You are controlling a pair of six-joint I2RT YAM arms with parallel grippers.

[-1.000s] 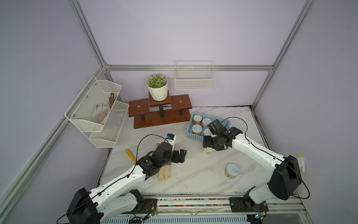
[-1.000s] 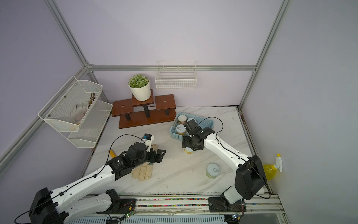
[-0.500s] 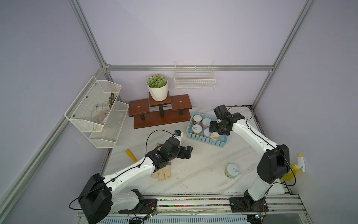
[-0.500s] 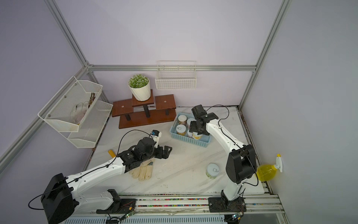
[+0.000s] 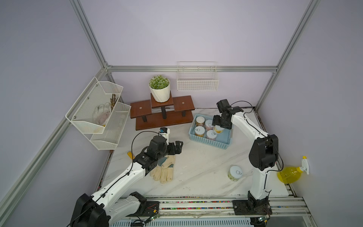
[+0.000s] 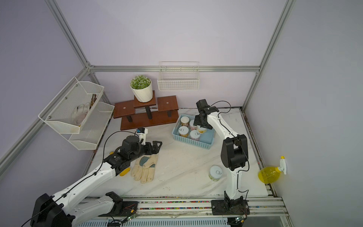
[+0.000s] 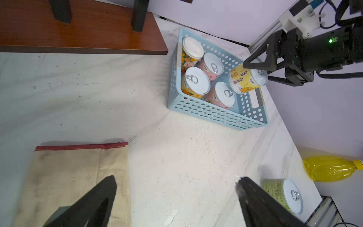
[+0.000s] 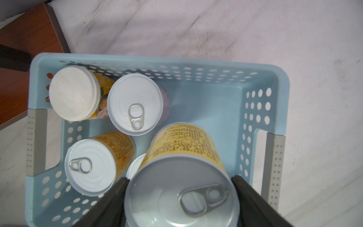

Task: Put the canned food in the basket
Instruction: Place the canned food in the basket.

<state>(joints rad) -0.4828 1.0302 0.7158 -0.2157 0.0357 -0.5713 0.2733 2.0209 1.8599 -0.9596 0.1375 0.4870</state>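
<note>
While my left gripper [image 5: 177, 146] hangs empty, jaws spread wide, over the glove [image 5: 163, 171] left of the table's middle, the basket [image 5: 209, 140] sits near the back right corner with four tins [image 5: 199, 131] upright at its left end. My right gripper [image 8: 179, 180] clamps the yellow tin [image 8: 182, 145], axis tilted, above the basket's bare right end. One green tin [image 5: 234, 173] stands near the table's front right edge, nearer my right arm.
</note>
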